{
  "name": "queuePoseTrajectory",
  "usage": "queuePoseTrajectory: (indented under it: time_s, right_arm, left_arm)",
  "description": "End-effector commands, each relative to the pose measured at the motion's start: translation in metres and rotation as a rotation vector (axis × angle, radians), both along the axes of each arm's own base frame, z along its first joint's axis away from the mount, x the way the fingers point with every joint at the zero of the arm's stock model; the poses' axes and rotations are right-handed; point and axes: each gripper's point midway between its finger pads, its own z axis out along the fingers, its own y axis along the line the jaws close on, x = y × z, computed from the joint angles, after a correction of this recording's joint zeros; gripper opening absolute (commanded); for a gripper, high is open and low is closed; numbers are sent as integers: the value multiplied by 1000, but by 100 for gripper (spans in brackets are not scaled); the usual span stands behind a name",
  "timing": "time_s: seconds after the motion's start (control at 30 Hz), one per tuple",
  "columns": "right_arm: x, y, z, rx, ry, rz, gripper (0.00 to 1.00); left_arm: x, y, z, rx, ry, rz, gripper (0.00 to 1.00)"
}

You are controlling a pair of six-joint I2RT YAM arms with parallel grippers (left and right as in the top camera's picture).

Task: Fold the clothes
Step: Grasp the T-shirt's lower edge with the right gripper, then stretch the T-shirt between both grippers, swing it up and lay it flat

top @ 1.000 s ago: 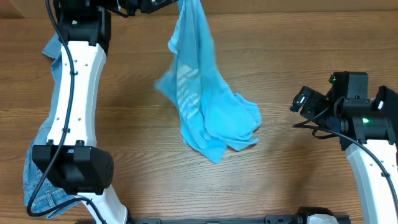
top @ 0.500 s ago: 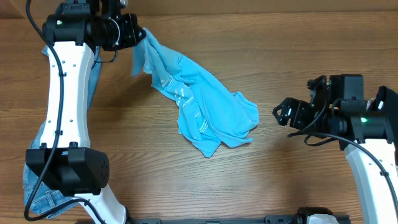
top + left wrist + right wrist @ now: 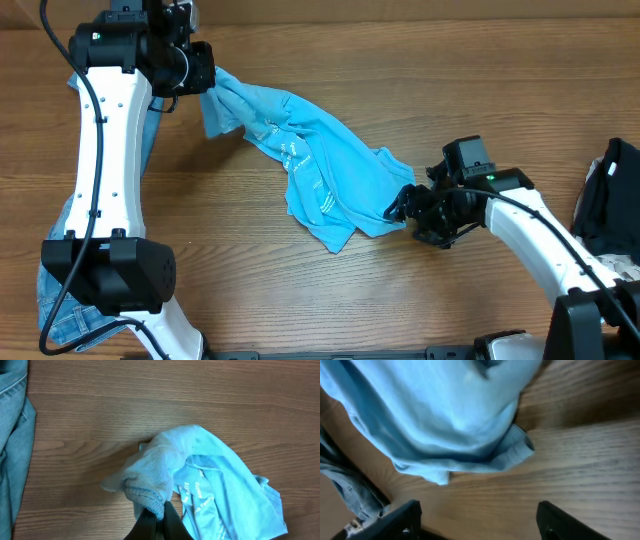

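The clothes, a light sky-blue T-shirt (image 3: 335, 175) with white lettering, lie crumpled in a diagonal band across the table's middle. My left gripper (image 3: 205, 82) is shut on the shirt's upper-left end, which is lifted well off the wood. In the left wrist view the black fingertips (image 3: 159, 512) pinch a ribbed hem of the T-shirt (image 3: 220, 490). My right gripper (image 3: 402, 205) stands open low at the shirt's lower-right edge. In the right wrist view its fingers (image 3: 402, 520) are wide apart over bare wood, with the T-shirt (image 3: 435, 415) just ahead of the right gripper (image 3: 480, 521).
Denim jeans (image 3: 70, 235) lie along the table's left side under the left arm, and they also show as jeans (image 3: 12, 435) in the left wrist view. A dark object (image 3: 610, 200) sits at the right edge. Bare wood lies along the table's front.
The left gripper has brought the hanging shirt down and out to the left, so it now stretches across the table. The right arm has swung left to the shirt's right edge, its jaws narrowing somewhat.
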Motion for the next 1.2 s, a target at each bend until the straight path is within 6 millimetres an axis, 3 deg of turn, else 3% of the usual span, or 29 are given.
queuePoseTrajectory:
  time_s: [0.0,0.2,0.57,0.73,0.83,0.93,1.03,1.1,1.17]
  right_arm:
    - [1,4,-9,30,39,-98,68]
    - [-12,0,-32,17,87,-167,67]
    - [9,-1,-31,17,18,-217,62]
    - [4,-3,-51,-13,83,-219,61]
    - [4,-3,-54,-13,89,-218,49]
    - [6,-2,-53,-5,81,-217,29]
    - [12,-1,-52,3,53,-216,4]
    - [18,0,-48,4,12,-178,4]
    - [38,-9,-25,-56,-87,-131,4]
  left_arm:
    - [-2,-1,10,26,-31,-27,4]
    - [-3,-1,10,27,-29,-30,4]
    - [-3,-1,9,30,-29,-36,4]
    - [-3,-1,9,30,-27,-36,4]
    - [-5,-1,9,34,-23,-42,4]
    - [-5,-1,9,34,-22,-42,4]
    - [-5,-1,8,36,-22,-41,4]
    - [-5,5,7,66,-17,-26,4]
    - [-7,15,6,130,-16,-23,4]
